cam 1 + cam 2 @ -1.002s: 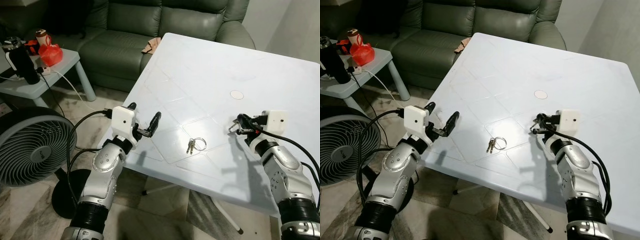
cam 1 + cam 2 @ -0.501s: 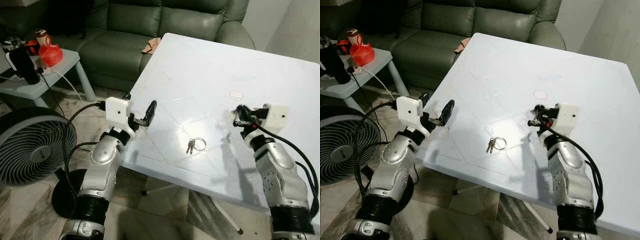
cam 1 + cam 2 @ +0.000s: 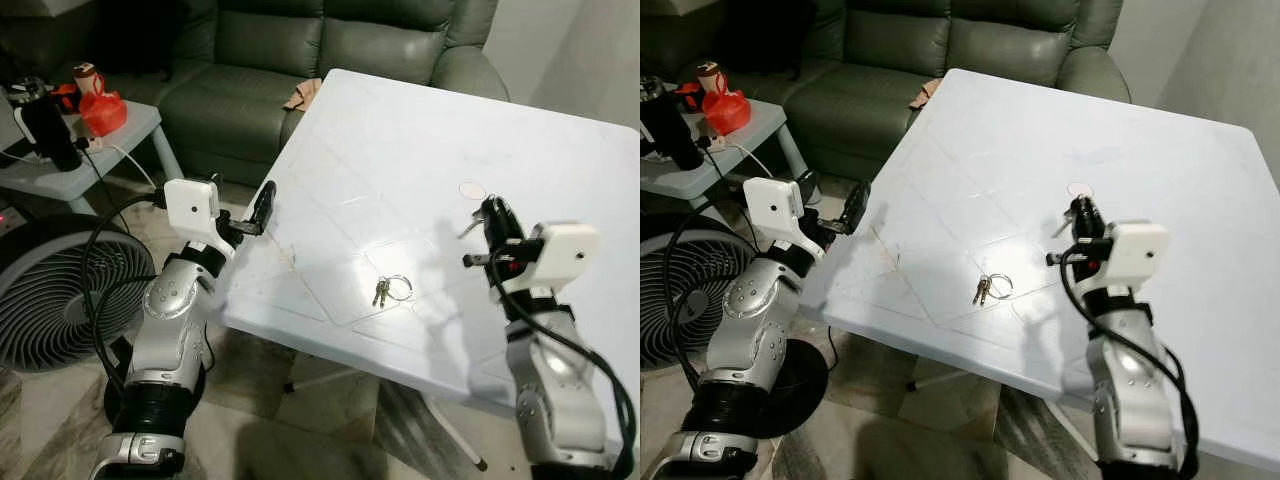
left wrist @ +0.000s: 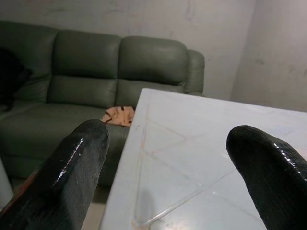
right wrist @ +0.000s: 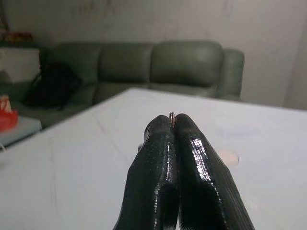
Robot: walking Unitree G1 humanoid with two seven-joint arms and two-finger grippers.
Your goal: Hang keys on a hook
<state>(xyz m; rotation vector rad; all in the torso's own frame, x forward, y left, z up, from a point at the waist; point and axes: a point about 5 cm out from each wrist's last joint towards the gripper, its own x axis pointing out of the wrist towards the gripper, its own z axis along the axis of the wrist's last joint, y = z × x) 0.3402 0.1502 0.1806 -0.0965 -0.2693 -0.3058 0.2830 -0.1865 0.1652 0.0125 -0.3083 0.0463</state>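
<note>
Though lifted clear of the square white plastic table point(image 3: 420, 140), clamps the right gripper point(image 3: 487, 213) tight on a thin metal ring point(image 5: 171, 115), with just a sliver peeking out between the black fingertips point(image 5: 160, 125). Shows the small bunch of silver keys point(image 3: 390, 290) lying flat on the tabletop near the front edge, between the two arms and touched by neither. Holds the left gripper point(image 3: 247, 217) spread wide at the table's left edge, grasping nothing. Faces a dark green leather sofa point(image 3: 300, 50) beyond the table, with a round black floor fan point(image 3: 50, 300) on the left.
</note>
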